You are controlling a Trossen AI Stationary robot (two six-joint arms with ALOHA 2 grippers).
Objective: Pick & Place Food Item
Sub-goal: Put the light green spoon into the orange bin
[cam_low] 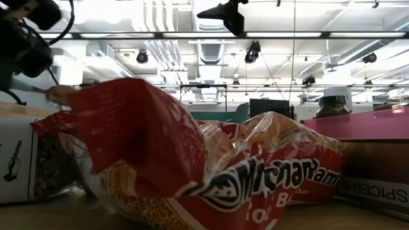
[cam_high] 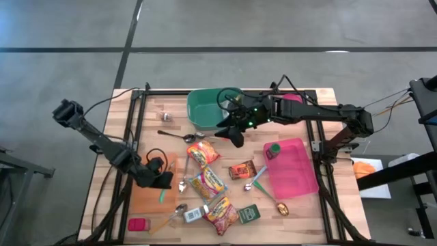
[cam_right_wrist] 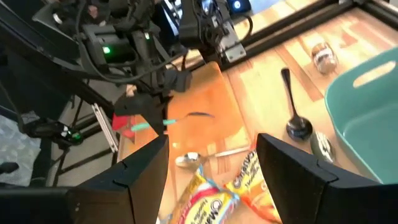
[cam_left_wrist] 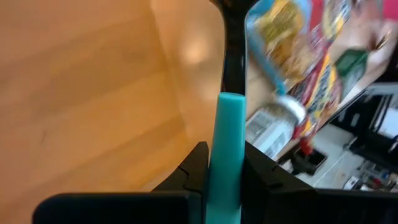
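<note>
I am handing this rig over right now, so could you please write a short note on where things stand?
Left gripper: shut on a teal-handled utensil, over the orange board at the table's front left.
Right gripper: open, empty, at the front rim of the green bin.
Food: ramen packets lie mid-table; a small jar sits on the pink tray.
Done: no packet is in the bin or on the tray.
Left: pick and place the food items.
</note>
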